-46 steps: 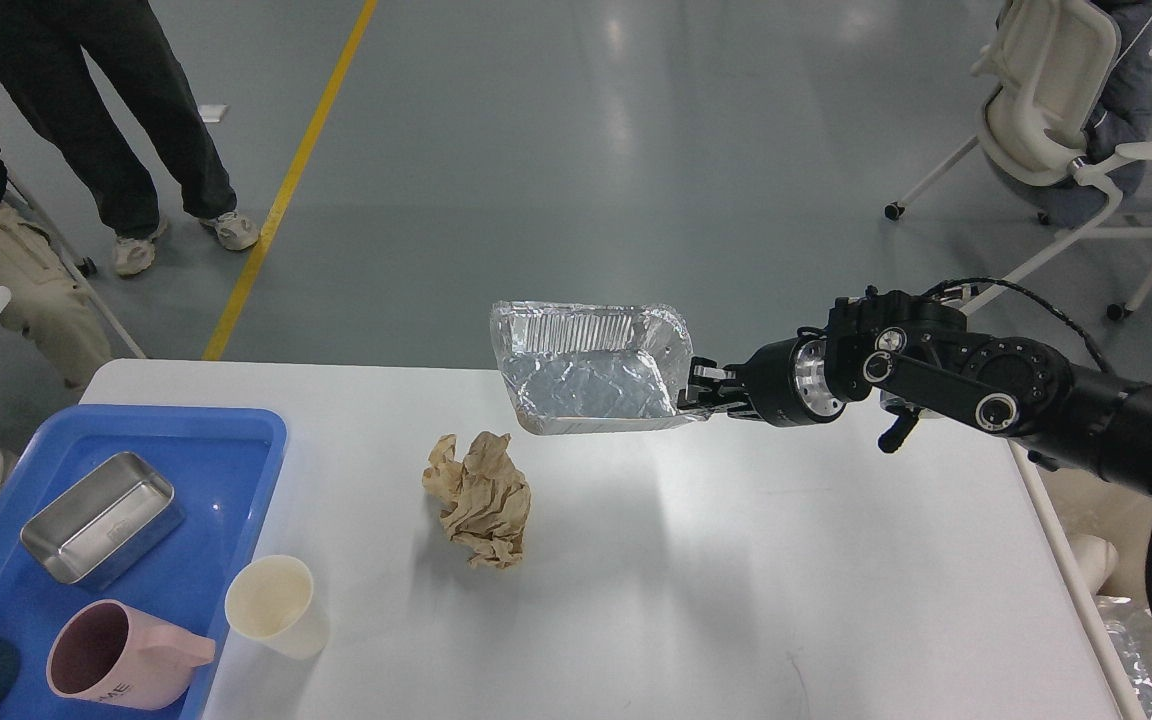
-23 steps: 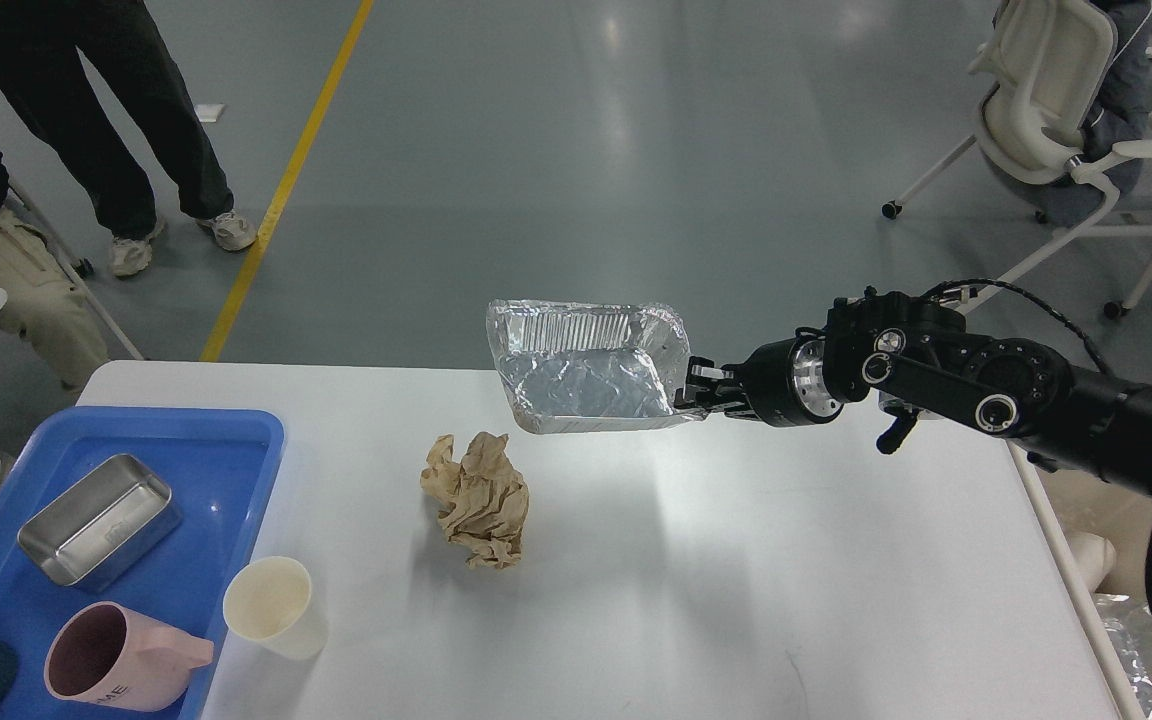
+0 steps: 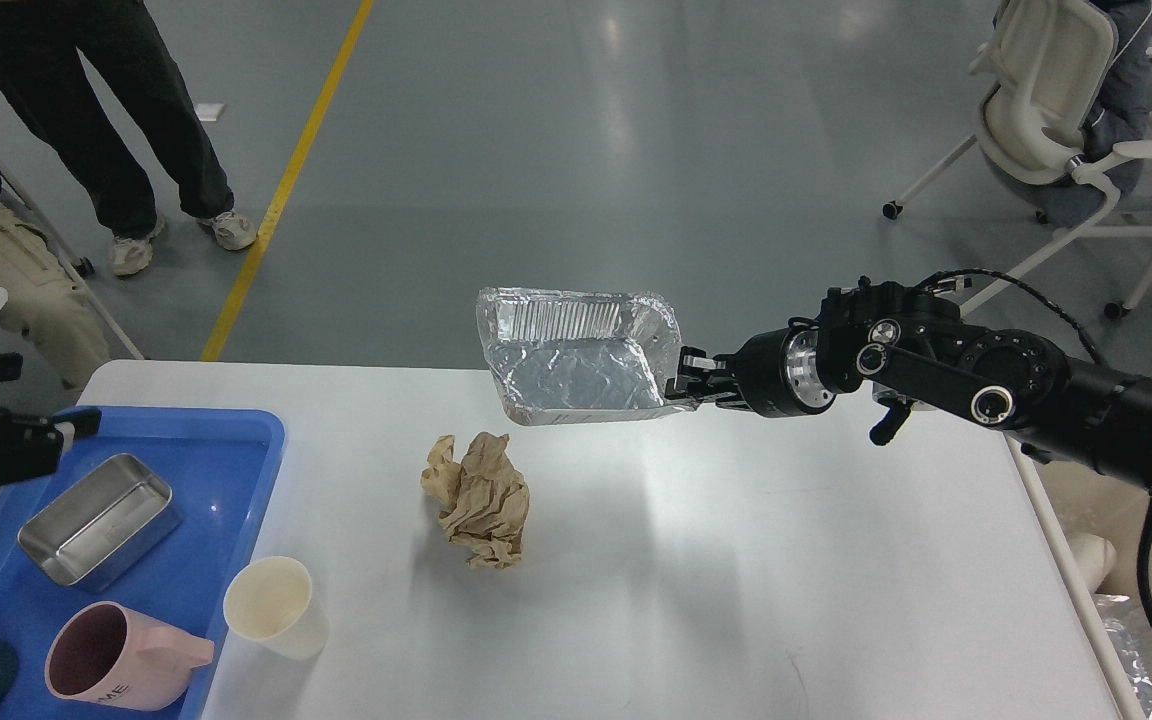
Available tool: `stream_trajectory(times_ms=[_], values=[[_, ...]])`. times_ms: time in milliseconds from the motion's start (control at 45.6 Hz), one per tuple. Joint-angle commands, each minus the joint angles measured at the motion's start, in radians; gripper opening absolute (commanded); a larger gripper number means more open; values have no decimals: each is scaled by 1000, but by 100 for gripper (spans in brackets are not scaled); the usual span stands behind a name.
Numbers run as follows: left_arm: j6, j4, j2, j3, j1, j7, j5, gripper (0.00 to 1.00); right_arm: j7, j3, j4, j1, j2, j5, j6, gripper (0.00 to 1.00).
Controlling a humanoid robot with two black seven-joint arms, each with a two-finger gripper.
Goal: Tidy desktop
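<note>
The right gripper [image 3: 684, 383] pinches the foil tray [image 3: 576, 355] by one thin rim above the desktop [image 3: 696, 560], so it could buckle and slip.

I am carrying the foil tray [image 3: 576, 355] slightly up and to the left of the frame, my right end effector [image 3: 684, 378] clamped on its right rim. My left end effector [image 3: 76, 425] is entering at the left edge.
</note>
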Motion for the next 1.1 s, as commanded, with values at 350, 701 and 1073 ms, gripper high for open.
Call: stream_trajectory(times_ms=[350, 701, 1073], values=[[-166, 9, -214, 49, -52, -136, 297, 97, 0, 5, 0, 6, 34, 0, -6, 0], [-181, 231, -429, 328, -304, -131, 297, 97, 3, 7, 1, 5, 32, 0, -8, 0], [-181, 296, -560, 391, -325, -129, 297, 97, 3, 7, 1, 8, 29, 0, -8, 0]])
